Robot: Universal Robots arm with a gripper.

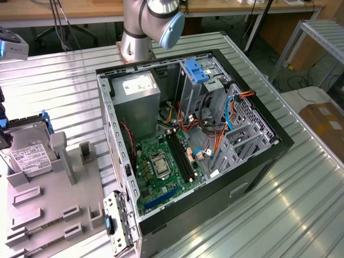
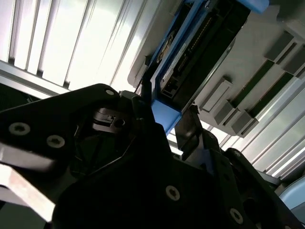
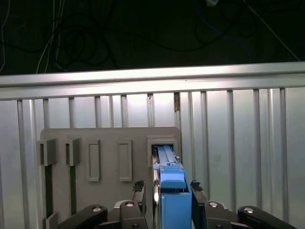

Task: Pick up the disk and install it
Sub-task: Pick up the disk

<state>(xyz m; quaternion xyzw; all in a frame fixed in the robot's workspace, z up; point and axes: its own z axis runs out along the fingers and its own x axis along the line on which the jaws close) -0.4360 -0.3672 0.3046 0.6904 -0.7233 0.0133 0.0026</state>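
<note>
exterior view: the disk (image 1: pixel 29 153) stands on edge in a grey holder (image 1: pixel 59 204) on the worktop (image 1: pixel 64 80), at the exterior view's left of an open computer case (image 1: pixel 279 142). first wrist view: the pincer (image 3: pixel 167 187) sits part open astride the disk's blue rail, a thin gap on one side, clamping nothing. second wrist view: the rail lies between its jaws.

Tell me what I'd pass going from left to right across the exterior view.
disk → grey metal box with a white sticker → blue bracket → cardboard box
</note>
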